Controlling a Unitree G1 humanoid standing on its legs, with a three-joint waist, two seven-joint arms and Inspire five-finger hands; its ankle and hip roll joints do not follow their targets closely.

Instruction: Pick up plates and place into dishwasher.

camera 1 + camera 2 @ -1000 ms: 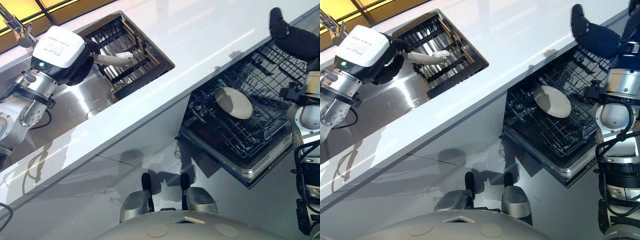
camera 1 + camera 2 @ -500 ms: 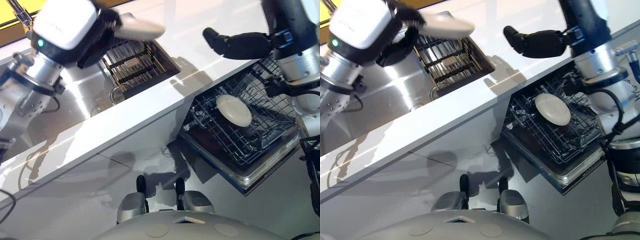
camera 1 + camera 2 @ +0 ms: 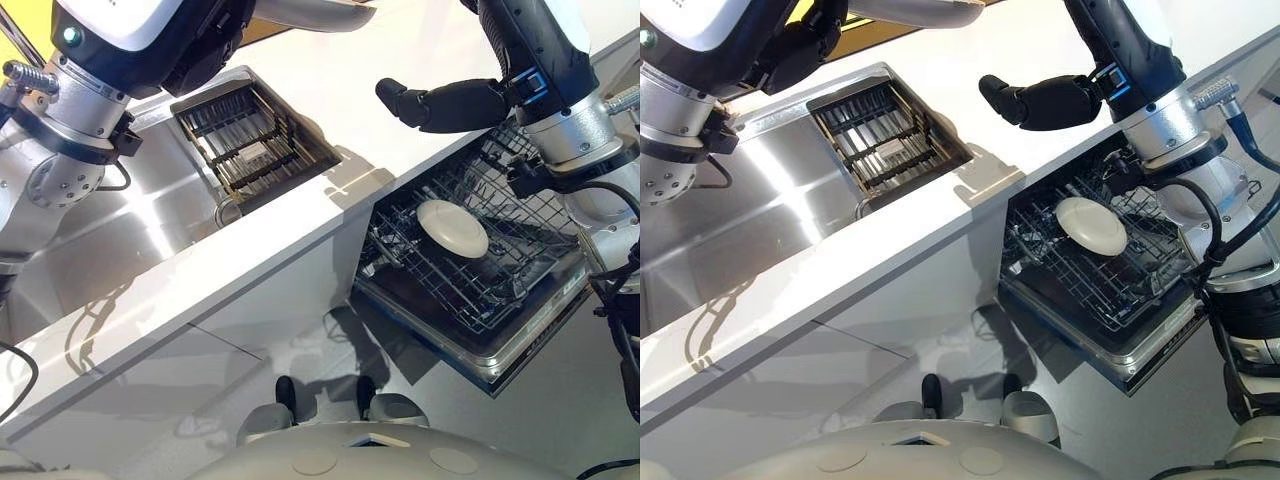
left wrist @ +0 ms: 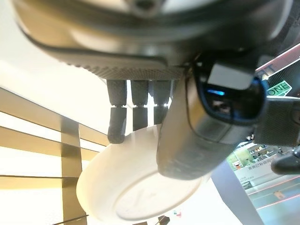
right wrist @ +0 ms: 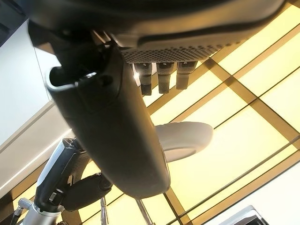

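Plates sit in two places: a pale plate (image 3: 452,228) lies flat in the pulled-out dishwasher rack (image 3: 520,290) below the counter's (image 3: 400,40) near edge, where it lay a second ago. Above that edge the right hand (image 3: 470,103), earlier farther to the right, now hangs over the counter with fingers straight and thumb apart, holding nothing. Farther back, the left hand (image 4: 187,136) has risen out of the dark rack (image 3: 255,145) in the sink (image 3: 130,220) and pinches a second plate (image 4: 136,187), fingers curled over its rim and thumb against it, high above the counter's far edge.
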